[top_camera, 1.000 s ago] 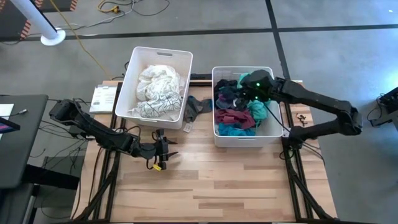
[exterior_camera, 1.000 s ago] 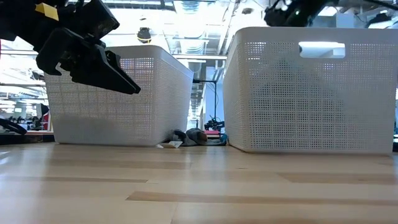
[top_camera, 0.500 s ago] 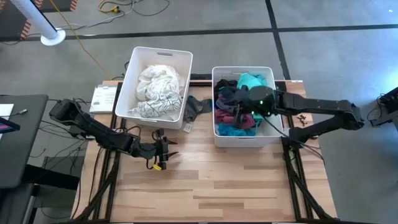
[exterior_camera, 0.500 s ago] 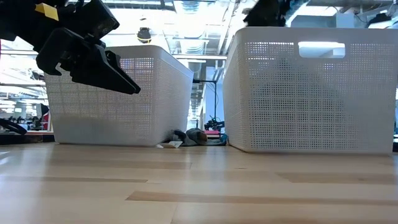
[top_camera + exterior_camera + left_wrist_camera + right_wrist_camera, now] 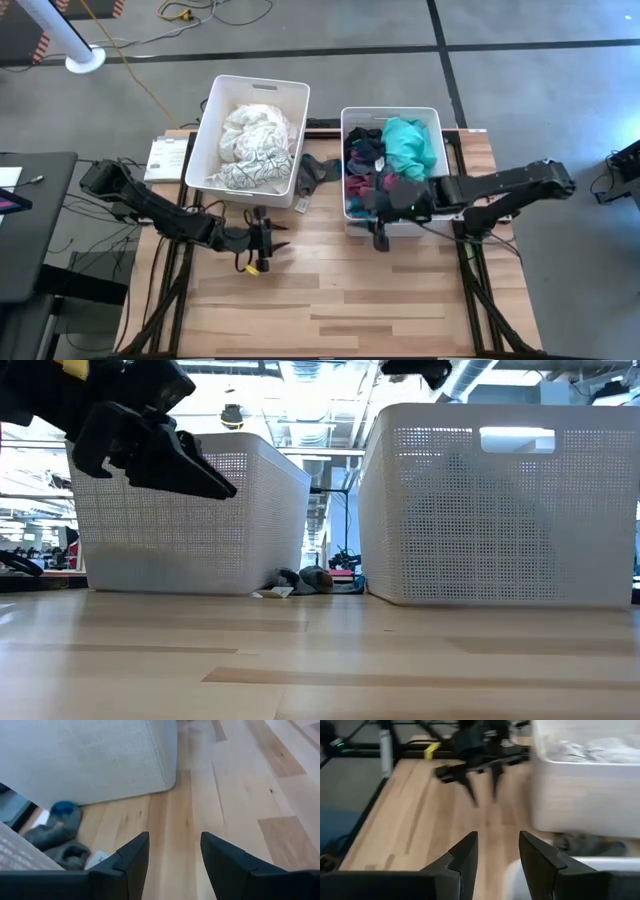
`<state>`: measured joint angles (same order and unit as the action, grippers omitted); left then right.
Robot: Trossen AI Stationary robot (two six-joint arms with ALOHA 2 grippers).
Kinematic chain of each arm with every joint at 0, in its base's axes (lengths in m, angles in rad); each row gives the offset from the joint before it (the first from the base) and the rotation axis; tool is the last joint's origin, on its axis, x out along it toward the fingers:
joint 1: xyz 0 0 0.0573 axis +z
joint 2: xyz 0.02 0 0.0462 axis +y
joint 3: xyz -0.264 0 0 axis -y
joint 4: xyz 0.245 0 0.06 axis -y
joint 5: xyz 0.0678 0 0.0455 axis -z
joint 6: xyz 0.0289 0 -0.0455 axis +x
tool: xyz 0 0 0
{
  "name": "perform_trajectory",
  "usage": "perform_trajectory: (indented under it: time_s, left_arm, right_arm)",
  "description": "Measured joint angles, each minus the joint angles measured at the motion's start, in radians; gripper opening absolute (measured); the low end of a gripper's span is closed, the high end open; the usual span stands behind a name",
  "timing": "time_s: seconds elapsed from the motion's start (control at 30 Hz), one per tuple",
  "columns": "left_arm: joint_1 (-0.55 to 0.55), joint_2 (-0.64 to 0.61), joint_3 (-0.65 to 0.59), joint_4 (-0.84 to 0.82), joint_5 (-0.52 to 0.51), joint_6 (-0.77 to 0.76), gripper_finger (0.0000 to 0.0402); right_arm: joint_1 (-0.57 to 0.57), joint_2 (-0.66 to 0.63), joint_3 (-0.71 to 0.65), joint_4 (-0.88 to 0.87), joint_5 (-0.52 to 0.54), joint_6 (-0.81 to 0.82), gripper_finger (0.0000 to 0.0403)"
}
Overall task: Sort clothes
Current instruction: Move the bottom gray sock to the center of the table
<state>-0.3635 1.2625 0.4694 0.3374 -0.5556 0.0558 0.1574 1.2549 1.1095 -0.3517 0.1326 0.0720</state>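
White and cream clothes (image 5: 252, 140) fill the left white bin (image 5: 213, 120). Teal, navy, maroon and black clothes (image 5: 392, 160) fill the right white bin (image 5: 437, 118). A dark grey garment (image 5: 318, 172) lies on the table between the bins; it also shows in the left wrist view (image 5: 59, 836). My left gripper (image 5: 275, 240) is open and empty, well above the table in front of the left bin's near right corner. My right gripper (image 5: 372, 215) is open and empty over the right bin's near left corner; its fingers (image 5: 465, 855) hold nothing.
A white booklet (image 5: 166, 156) lies left of the left bin. Bare wooden table top (image 5: 350, 300) stretches in front of both bins to the near edge. The bins stand close together, with only the narrow gap that holds the grey garment.
My right gripper has swept from over the far part of the right bin toward the table's near edge, to the bin's near left corner, empty. A teal garment now shows uncovered in the bin's far right part. My left gripper has risen slightly.
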Motion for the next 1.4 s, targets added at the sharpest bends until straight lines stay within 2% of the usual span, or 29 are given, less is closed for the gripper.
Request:
perform_trajectory:
  time_s: [0.17, 0.3, 0.47, 0.6, 0.8, 1.1, 1.27, 1.4]
  left_arm:
    - [0.01, 0.027, 0.02, 0.021, -0.001, 0.089, 0.0163]
    - [0.01, 0.124, 0.07, 0.019, -0.003, 0.18, 0.0163]
    - [0.011, 0.268, 0.157, 0.012, -0.13, 0.267, 0.0164]
    - [0.038, 0.364, 0.236, 0.005, -0.162, 0.34, 0.0164]
    - [0.126, 0.482, 0.379, -0.178, -0.237, 0.356, 0.0164]
    - [0.262, 0.558, 0.484, -0.266, -0.244, 0.43, 0.0165]
    - [0.341, 0.558, 0.559, -0.438, -0.154, 0.383, 0.0165]
    - [0.38, 0.556, 0.577, -0.482, -0.099, 0.354, 0.0165]
  right_arm:
    - [0.079, 0.058, 0.0, 0.017, 0.0, -0.005, 0.0159]
    - [0.132, 0.108, 0.0, 0.017, 0.0, -0.002, 0.0159]
    - [0.181, 0.169, 0.0, 0.023, 0.0, 0.029, 0.0159]
    - [0.212, 0.21, 0.001, 0.034, 0.011, 0.065, 0.0159]
    - [0.26, 0.271, -0.001, 0.043, 0.0, 0.121, 0.0159]
    - [0.309, 0.337, 0.0, 0.088, 0.02, 0.149, 0.0159]
    - [0.314, 0.357, 0.0, 0.088, 0.026, 0.159, 0.0159]
    - [0.314, 0.356, 0.0, 0.1, 0.027, 0.159, 0.0159]
